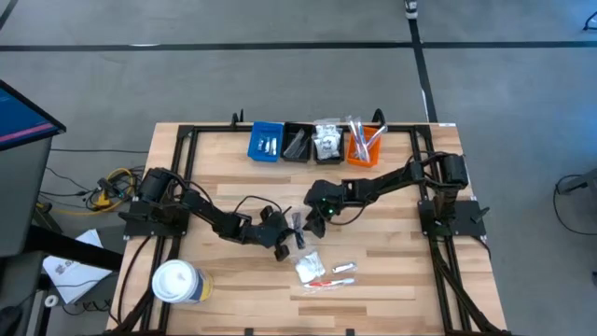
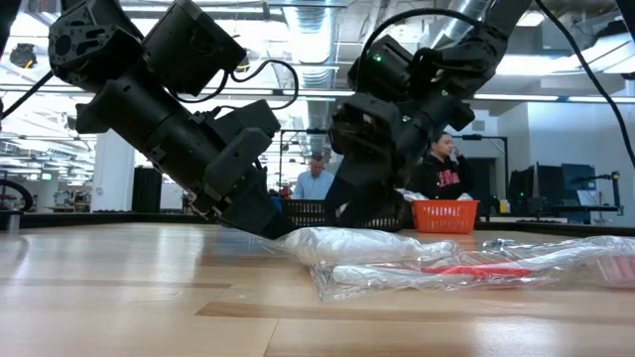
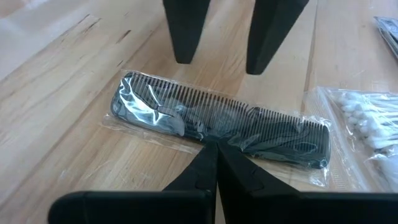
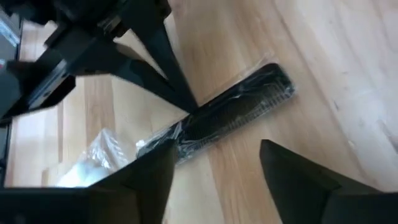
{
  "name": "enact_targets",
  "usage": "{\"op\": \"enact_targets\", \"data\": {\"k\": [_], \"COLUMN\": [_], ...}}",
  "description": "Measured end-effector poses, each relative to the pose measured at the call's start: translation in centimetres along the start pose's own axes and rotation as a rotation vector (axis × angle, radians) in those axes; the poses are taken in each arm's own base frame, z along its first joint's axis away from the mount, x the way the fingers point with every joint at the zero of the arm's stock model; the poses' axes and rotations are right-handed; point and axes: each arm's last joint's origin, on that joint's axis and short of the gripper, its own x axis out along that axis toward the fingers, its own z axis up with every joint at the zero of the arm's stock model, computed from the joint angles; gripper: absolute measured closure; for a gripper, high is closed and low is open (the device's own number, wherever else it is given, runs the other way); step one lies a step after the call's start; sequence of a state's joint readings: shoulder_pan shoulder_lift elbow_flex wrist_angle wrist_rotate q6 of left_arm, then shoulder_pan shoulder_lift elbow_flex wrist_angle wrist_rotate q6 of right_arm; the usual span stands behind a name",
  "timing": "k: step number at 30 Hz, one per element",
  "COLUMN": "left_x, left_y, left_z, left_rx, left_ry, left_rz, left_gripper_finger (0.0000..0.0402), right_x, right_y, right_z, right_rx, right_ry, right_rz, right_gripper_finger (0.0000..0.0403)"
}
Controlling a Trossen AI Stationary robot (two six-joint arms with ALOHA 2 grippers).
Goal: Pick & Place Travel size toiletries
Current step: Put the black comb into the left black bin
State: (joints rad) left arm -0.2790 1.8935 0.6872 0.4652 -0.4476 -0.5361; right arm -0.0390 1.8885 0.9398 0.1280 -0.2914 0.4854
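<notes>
A black comb (image 3: 217,121) in a clear wrapper lies flat on the wooden table (image 1: 224,177), also seen as the comb (image 4: 242,109) in the right wrist view. My left gripper (image 3: 216,149) is shut, its tips set on the comb. My right gripper (image 4: 214,168) hangs open just above the comb, one finger to each side of it, touching nothing. Close by, toward the near edge, lie a pack of cotton swabs (image 3: 367,124), white sachets (image 1: 310,269) and a red toothbrush in its wrapper (image 1: 326,282). My left gripper rests its shut fingertips (image 4: 186,106) on the comb's long edge near the middle (image 3: 214,140). It comes slanting down from the table's left side, across the comb. The comb lies flat on the table. Whether the tips pinch the wrapper, I cannot tell.
Four small bins stand in a row at the far edge: blue (image 1: 266,142), black (image 1: 297,143), another black one (image 1: 326,140) and orange (image 1: 364,147). A white tub (image 1: 177,282) stands at the near left. A black frame (image 1: 187,135) rims the table.
</notes>
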Motion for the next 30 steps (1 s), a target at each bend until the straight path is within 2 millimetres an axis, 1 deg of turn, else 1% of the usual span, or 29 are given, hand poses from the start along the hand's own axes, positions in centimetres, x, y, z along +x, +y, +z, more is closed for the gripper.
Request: {"op": "enact_targets", "data": {"k": [2, 5, 11, 14, 20, 25, 28, 30], "left_x": [0.0, 0.0, 0.1, 0.1, 0.2, 0.2, 0.2, 0.2], "left_y": [0.0, 0.0, 0.1, 0.3, 0.3, 0.4, 0.4, 0.4], "left_z": [0.0, 0.0, 0.1, 0.2, 0.2, 0.2, 0.2, 0.2], "left_rx": [0.0, 0.0, -0.006, -0.012, -0.012, -0.01, -0.009, -0.009], "left_ry": [0.0, 0.0, -0.01, -0.012, -0.014, -0.029, -0.033, -0.034], "left_rz": [0.0, 0.0, 0.013, 0.016, 0.02, 0.05, 0.053, 0.053], "left_gripper_finger": [0.0401, 0.0401, 0.0401, 0.0401, 0.0401, 0.0401, 0.0401, 0.0401], "right_x": [0.0, 0.2, 2.1, 3.1, 3.5, 3.6, 3.6, 3.6], "right_y": [0.0, 0.3, 0.0, -0.4, -0.4, -0.3, -0.3, -0.3], "right_z": [0.0, -0.2, -0.9, -1.0, -1.0, -0.8, -1.0, -1.0], "right_rx": [0.038, 0.077, 0.114, 0.127, 0.128, 0.122, 0.104, 0.09], "right_ry": [0.002, 0.009, 0.022, 0.018, -0.004, 0.0, 0.01, 0.017], "right_rz": [0.001, 0.004, 0.019, 0.065, 0.115, 0.112, 0.107, 0.107], "right_gripper_finger": [0.0158, 0.0145, 0.0143, 0.0143, 0.0147, 0.0175, 0.021, 0.0243]}}
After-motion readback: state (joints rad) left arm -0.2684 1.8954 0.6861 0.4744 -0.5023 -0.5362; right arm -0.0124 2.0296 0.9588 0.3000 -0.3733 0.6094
